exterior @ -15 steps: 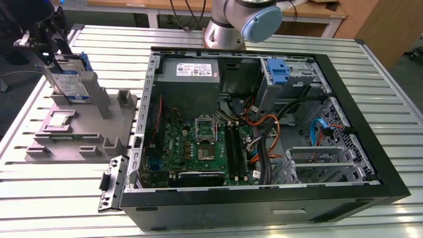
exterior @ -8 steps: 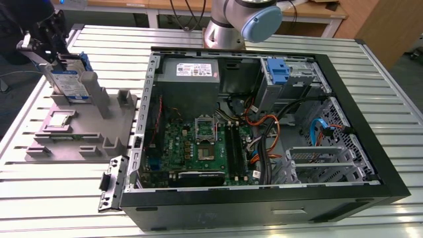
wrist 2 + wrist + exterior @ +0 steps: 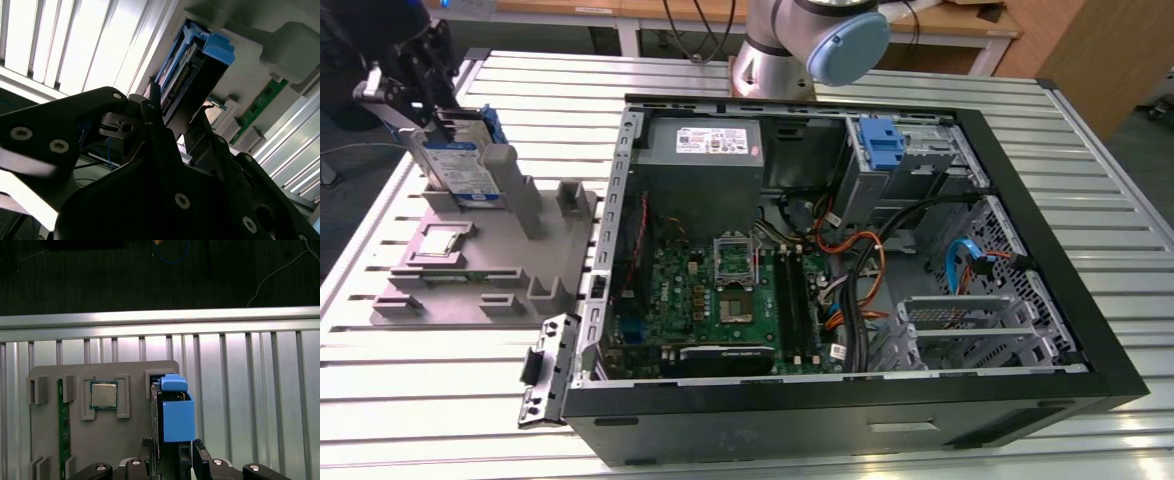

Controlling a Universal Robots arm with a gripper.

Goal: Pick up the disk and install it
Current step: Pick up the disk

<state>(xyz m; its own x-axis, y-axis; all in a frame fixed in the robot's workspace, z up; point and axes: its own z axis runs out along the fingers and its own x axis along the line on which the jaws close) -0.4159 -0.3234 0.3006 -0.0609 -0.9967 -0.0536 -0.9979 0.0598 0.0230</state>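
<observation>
Between the fingers [image 3: 146, 449] we find the disk [image 3: 177, 415] upright, clamped on both sides by the gripper [image 3: 171, 446], far end in the holder [image 3: 45, 432].

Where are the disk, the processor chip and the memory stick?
disk [image 3: 177, 421]: first wrist view, its blue carrier.
processor chip [image 3: 103, 394]: first wrist view, centre of its metal lid.
memory stick [image 3: 61, 426]: first wrist view, middle of green board.
</observation>
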